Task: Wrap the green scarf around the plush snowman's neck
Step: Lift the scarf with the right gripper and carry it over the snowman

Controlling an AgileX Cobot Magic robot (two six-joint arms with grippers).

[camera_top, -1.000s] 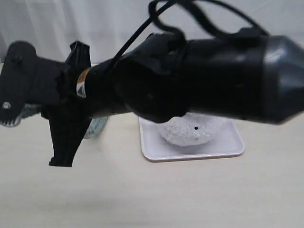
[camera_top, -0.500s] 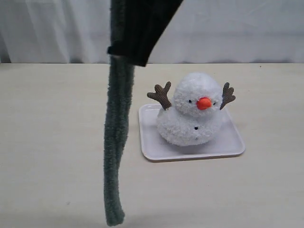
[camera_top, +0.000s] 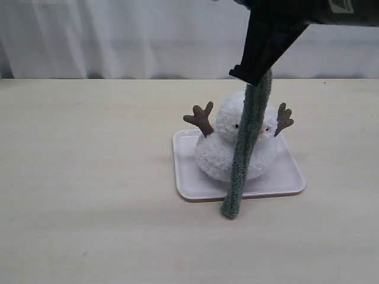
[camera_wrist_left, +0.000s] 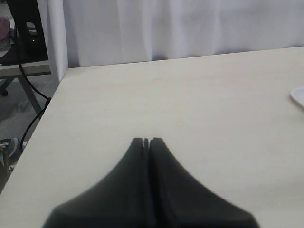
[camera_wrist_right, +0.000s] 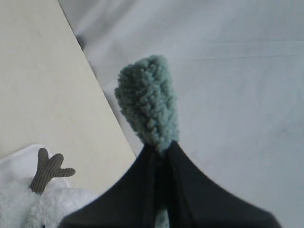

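The plush snowman stands upright on a white tray at the middle right of the table, its brown twig arms spread. The green scarf hangs straight down in front of its face, hiding the nose, with the lower end at the tray's front edge. My right gripper is shut on the scarf near its top, above the snowman. In the right wrist view the scarf's rounded end sticks out past the gripper, and one twig arm shows. My left gripper is shut and holds nothing over bare table.
A white curtain backs the table's far edge. In the left wrist view the table's left edge drops off beside cables and a stand, and a sliver of the tray shows at the side.
The right arm has swung from left to right across the view, carrying the hanging scarf from the left of the tray to directly in front of the snowman's face.
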